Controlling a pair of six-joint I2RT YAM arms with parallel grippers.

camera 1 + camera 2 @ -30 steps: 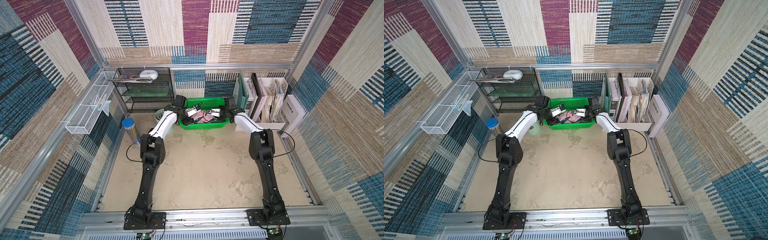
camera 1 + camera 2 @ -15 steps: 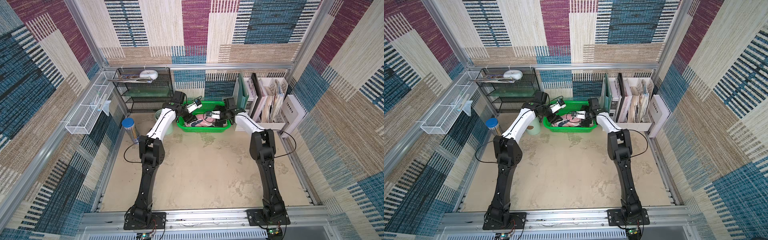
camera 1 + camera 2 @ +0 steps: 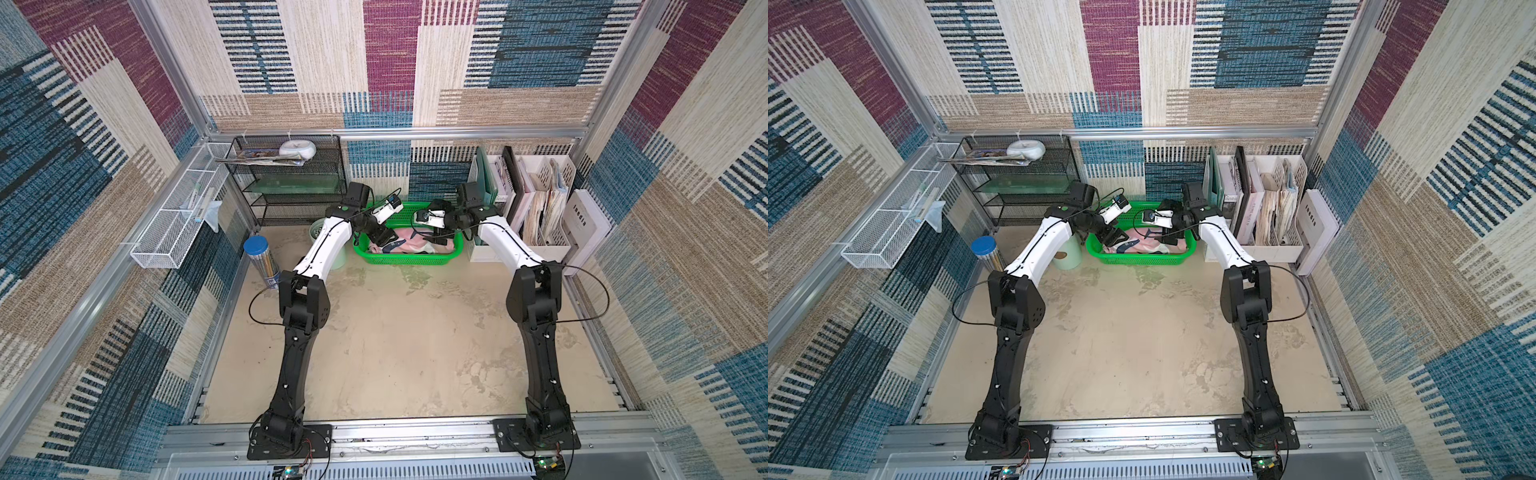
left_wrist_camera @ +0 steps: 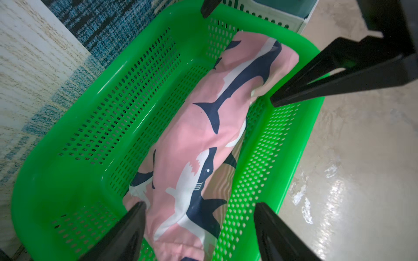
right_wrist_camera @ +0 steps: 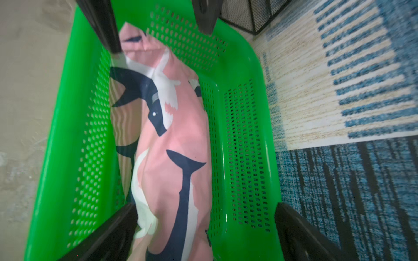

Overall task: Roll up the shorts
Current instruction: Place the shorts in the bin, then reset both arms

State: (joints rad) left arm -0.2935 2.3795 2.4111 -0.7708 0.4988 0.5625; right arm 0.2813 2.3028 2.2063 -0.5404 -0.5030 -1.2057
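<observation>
Nearest to my mounts, the beige table lies stained and bare between my two arms, which reach toward the back wall.

At the far edge of the table stands a green basket, seen in both top views, set against the patterned wall. Inside it lie the shorts, pink with navy-and-white sharks, rolled into a long bundle running the length of the basket. The bundle rests along the basket wall on the table side; the side toward the back wall shows bare perforated floor. The right wrist view confirms the same lie of the shorts.

My left gripper hangs over one end of the bundle. Its jaws stand wide apart, one finger just beside the fabric, whether touching I cannot tell, the other over the basket wall. It holds nothing.

My right gripper hangs over the opposite end, jaws fully spread to either side of the roll. It holds nothing.

Beside the basket on my left: a pale green bin, then a blue-lidded canister. Behind these, a black mesh shelf. On my right, white file holders with papers.
</observation>
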